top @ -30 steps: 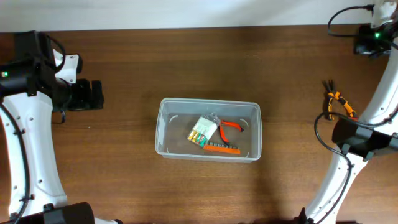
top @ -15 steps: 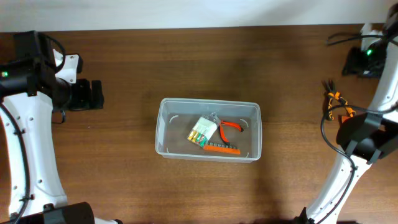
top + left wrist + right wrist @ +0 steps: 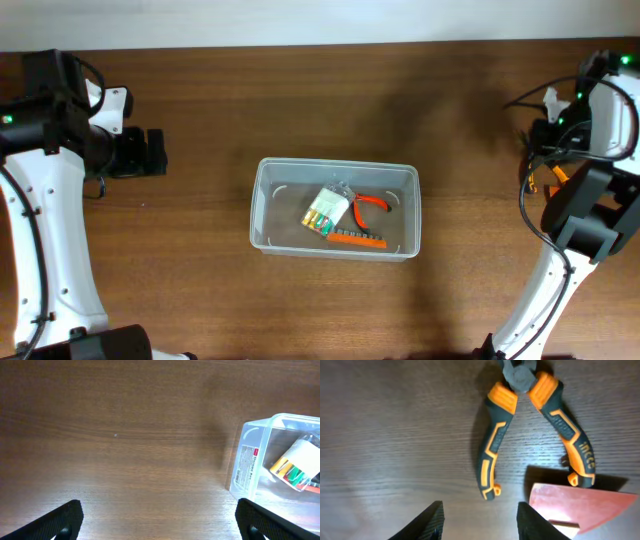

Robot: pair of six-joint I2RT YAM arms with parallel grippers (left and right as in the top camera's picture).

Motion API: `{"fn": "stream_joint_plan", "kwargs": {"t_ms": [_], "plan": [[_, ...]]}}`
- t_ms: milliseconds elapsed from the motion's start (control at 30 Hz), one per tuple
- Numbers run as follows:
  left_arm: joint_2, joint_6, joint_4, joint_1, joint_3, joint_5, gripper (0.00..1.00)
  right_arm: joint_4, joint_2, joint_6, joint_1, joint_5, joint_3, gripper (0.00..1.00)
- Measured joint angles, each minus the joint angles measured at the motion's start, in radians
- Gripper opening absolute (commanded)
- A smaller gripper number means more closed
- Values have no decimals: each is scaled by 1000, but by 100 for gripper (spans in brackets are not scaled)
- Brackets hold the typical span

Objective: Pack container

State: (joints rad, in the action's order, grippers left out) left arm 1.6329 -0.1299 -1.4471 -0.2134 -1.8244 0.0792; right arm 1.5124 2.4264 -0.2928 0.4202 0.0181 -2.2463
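The container (image 3: 262, 206), a clear tub, sits mid-table and holds a small clear box of coloured bits (image 3: 325, 210), red-handled pliers (image 3: 370, 203) and an orange bit strip (image 3: 357, 239). Its corner shows in the left wrist view (image 3: 250, 455). My left gripper (image 3: 152, 152) is open and empty over bare wood, well left of the tub; its fingertips (image 3: 65, 520) frame the table. Orange-and-dark pliers (image 3: 492, 450) lie on the table at the right (image 3: 557, 174). My right gripper (image 3: 480, 522) is open just above and short of their handle ends; in the overhead view it (image 3: 538, 150) partly hides them.
A pinkish-red flat shape (image 3: 580, 505) lies by the right handle of the orange pliers, next to my right finger (image 3: 537, 520). The right arm's cable loops near the pliers (image 3: 525, 200). The table's far edge runs along the top (image 3: 320, 42).
My right arm has swung from the far back right corner down and left over the orange pliers. The left arm and the tub have not moved.
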Motion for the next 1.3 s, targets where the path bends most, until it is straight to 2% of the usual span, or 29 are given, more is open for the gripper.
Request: {"fn": "stream_joint_plan", "kwargs": {"t_ms": [133,1300], "plan": [[0,0,0,0,0,0,99,-42,0,-3,0,-23,39,52],[0,0,0,0,0,0,99,-208,14,-3,0,-37,174,51]]}}
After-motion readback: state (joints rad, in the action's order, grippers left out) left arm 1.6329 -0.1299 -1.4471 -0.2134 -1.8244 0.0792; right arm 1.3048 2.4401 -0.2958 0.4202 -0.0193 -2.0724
